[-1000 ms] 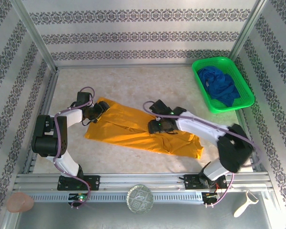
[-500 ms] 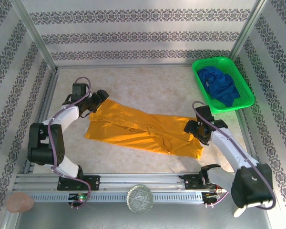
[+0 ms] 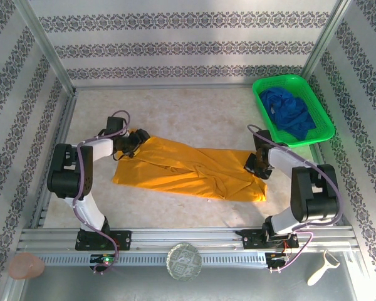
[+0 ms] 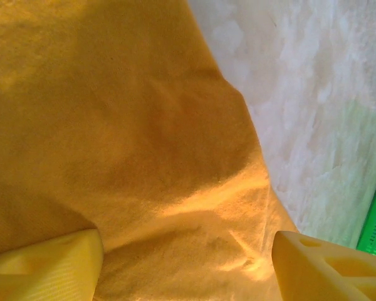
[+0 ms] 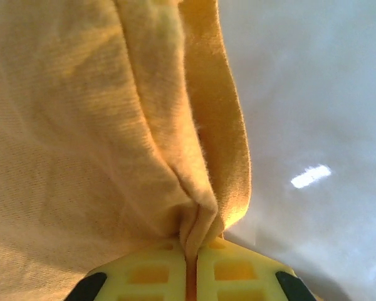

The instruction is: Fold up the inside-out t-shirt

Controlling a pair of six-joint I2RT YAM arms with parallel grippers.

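Right edge pinched; left side next.
Your right gripper (image 5: 191, 251) is clamped on the mustard t-shirt (image 3: 188, 169), which lies flat on the table (image 3: 194, 113). Your left gripper (image 3: 133, 139) has its jaws apart over the cloth; close them before lifting.

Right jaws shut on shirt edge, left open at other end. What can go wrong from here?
The right jaws pinch only a thin bunched fold of the shirt; a pull could slip it free.
The left jaws stand open over the cloth, gripping nothing; if the right arm lifts alone, the shirt may drag and bunch.
It lies creased and slanted on the table, so a fold could land crooked.
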